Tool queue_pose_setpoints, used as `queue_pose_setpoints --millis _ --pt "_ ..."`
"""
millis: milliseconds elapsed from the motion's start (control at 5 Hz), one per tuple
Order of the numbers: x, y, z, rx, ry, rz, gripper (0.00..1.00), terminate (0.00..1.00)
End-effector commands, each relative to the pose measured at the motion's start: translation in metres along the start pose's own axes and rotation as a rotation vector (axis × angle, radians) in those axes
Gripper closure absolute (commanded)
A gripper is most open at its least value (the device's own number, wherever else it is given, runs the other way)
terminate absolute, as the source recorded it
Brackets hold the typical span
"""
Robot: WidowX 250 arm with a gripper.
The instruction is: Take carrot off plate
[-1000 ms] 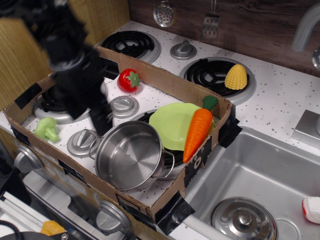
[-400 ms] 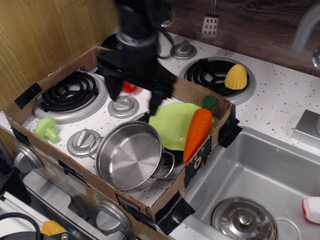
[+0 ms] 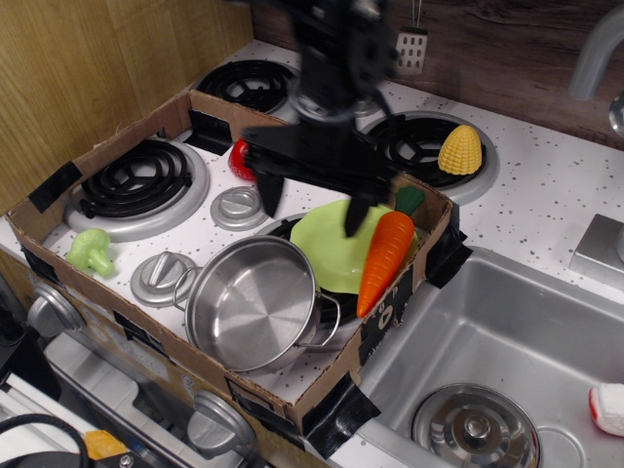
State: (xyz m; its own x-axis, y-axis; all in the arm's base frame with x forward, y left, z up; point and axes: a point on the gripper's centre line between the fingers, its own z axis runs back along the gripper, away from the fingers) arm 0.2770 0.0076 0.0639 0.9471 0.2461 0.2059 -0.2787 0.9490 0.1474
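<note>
Overhead, the single view shows one carrot (image 3: 384,260), one plate (image 3: 336,246), one steel pot (image 3: 251,301), one broccoli floret (image 3: 90,251), one red tomato (image 3: 242,161) and one corn cob (image 3: 460,149). Four coil burners sit on the white speckled stovetop (image 3: 556,200), and one cardboard frame (image 3: 93,163), taped black at its corners, fences off the nearer part. Two grey knobs show clearly on the stovetop; two more sit on the stove's front edge.

The pot stands just beside the plate on its near-left side, its rim overlapping the plate's edge. The tomato is partly hidden behind the arm. To the right a sink (image 3: 507,336) holds a metal lid (image 3: 475,427), with a white-and-red object (image 3: 608,408) cut off at the frame edge.

The carrot lies along the plate's right edge, its green top pointing away and its tip reaching the cardboard wall. The gripper (image 3: 309,203) hangs blurred above the plate's far side, fingers spread wide and holding nothing; its right finger (image 3: 355,213) ends close to the carrot's upper left, apart from it.
</note>
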Motion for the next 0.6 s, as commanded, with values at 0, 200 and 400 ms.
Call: queue_pose_setpoints --millis 0,200,400 --pt "0.015 -0.016 0.007 -0.042 -0.034 0.035 0.0 0.0" --pt "0.019 -0.02 -0.001 -0.06 -0.036 0.032 0.0 0.0" --pt "0.023 -0.026 -0.009 -0.109 -0.067 0.004 0.0 0.0"
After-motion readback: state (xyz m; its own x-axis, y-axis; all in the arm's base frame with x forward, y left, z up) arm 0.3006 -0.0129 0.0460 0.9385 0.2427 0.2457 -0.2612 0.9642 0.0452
